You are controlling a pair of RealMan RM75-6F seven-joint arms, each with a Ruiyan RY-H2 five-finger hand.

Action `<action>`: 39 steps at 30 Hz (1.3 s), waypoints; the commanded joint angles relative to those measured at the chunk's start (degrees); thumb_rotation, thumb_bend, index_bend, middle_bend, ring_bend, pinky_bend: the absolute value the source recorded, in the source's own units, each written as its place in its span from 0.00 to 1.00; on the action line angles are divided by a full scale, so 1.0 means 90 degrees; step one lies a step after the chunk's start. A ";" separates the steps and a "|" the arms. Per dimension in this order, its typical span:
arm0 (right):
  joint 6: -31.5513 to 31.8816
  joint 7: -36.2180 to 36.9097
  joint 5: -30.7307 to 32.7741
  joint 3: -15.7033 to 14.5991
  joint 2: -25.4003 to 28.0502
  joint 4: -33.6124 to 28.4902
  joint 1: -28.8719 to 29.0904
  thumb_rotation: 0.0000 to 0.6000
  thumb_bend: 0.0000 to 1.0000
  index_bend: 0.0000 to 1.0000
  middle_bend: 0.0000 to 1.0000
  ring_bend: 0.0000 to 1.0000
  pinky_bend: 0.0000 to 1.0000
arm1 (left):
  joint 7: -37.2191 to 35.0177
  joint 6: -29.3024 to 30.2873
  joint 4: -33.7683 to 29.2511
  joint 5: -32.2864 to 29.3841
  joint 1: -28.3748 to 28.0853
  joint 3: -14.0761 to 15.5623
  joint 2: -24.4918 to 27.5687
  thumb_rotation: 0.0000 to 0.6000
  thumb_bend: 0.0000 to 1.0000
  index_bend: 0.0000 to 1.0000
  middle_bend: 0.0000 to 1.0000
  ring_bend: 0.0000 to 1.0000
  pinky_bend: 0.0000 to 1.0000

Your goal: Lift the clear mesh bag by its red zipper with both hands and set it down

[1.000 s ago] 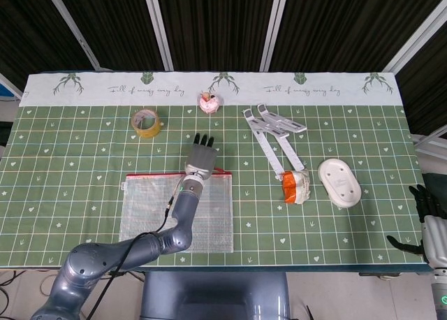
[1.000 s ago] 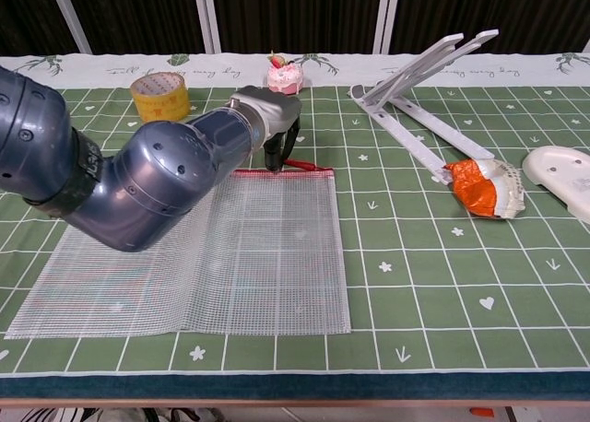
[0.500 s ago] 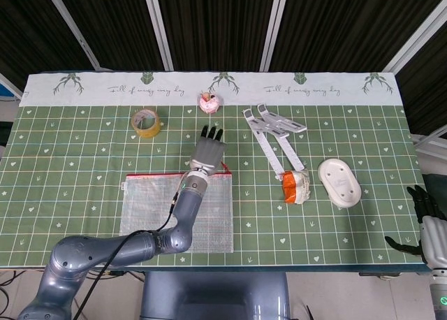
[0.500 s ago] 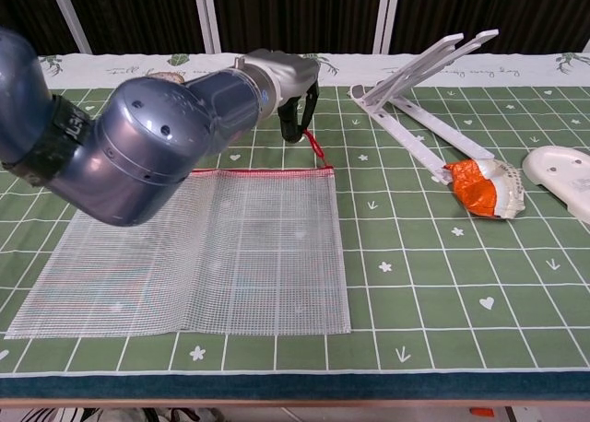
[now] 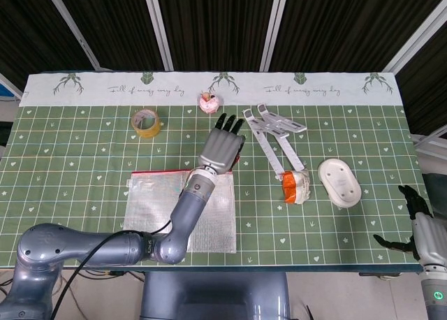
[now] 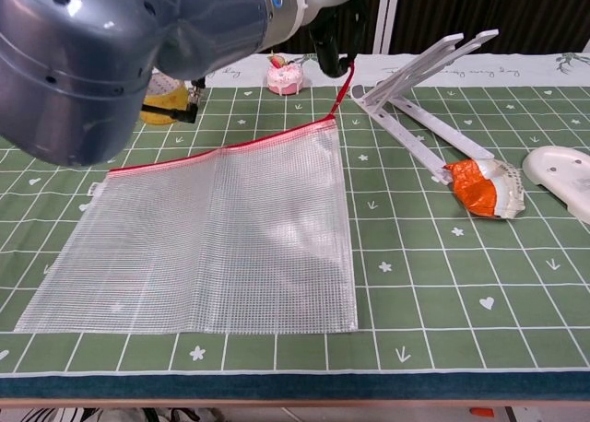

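head view: one mesh bag (image 5: 209, 208), two hands

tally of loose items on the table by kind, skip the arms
Mesh bag: 1
Tape roll: 1
Cake toy: 1
White folding stand: 1
Orange packet: 1
White oval dish: 1
Total: 6
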 commanded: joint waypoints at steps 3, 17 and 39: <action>-0.0640 0.0269 0.0904 0.0456 0.0262 -0.0850 0.0451 1.00 0.25 0.18 0.03 0.00 0.21 | -0.0071 0.0160 -0.0453 -0.0009 -0.0088 -0.0083 0.0245 1.00 0.39 0.57 0.11 0.00 0.00; -0.1220 -0.0668 0.4618 0.1599 -0.0167 -0.1899 0.2725 1.00 0.31 0.26 0.06 0.00 0.21 | -0.0251 0.0465 -0.1192 -0.0213 -0.0251 -0.0063 0.0678 1.00 0.39 0.57 0.11 0.00 0.00; -0.0086 -0.1570 0.7571 0.2406 -0.2161 -0.1143 0.5078 1.00 0.37 0.36 0.08 0.00 0.21 | -0.0462 0.0747 -0.1590 -0.0501 -0.0547 -0.0019 0.1011 1.00 0.39 0.58 0.11 0.00 0.00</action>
